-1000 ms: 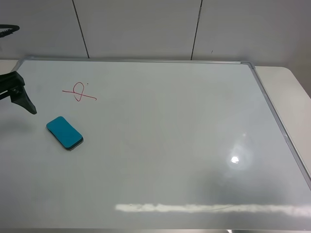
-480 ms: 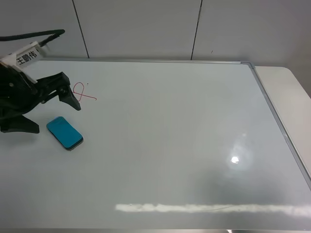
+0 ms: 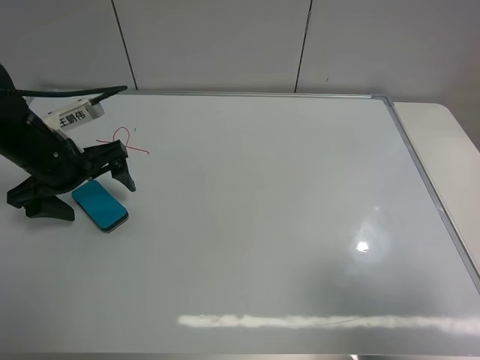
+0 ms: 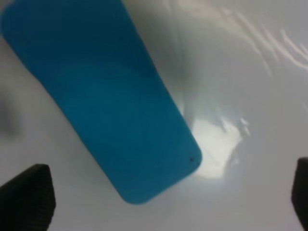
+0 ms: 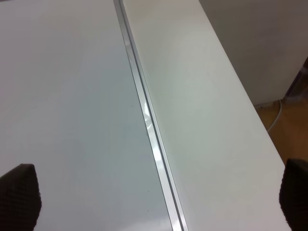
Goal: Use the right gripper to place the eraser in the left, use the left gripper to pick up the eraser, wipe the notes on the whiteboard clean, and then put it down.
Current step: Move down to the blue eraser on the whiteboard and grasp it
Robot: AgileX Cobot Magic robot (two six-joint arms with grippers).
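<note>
The blue eraser (image 3: 105,210) lay flat on the whiteboard (image 3: 262,210) near its left edge, just in front of the red scribble (image 3: 124,135). From where it lay, the first step looked done: the eraser was on the left side, within the left arm's reach.

The left hand (image 3: 88,195) hung over the eraser with its fingers spread wide apart, one tip on either side of it. In the left wrist view the eraser ran slantwise between the two tips, and neither tip touched it. So the pick-up was in hand but not made. The hand would have to come down and close across the eraser.

The right hand (image 5: 158,192) was out of the high view. Its own camera showed its fingers apart, holding nothing, over the right frame of the whiteboard and the bare desk (image 5: 207,96) beside it.

The scribble was not yet wiped, though the left arm hid part of it. Left to do: grip the eraser, rub the mark away, and set the eraser down.
</note>
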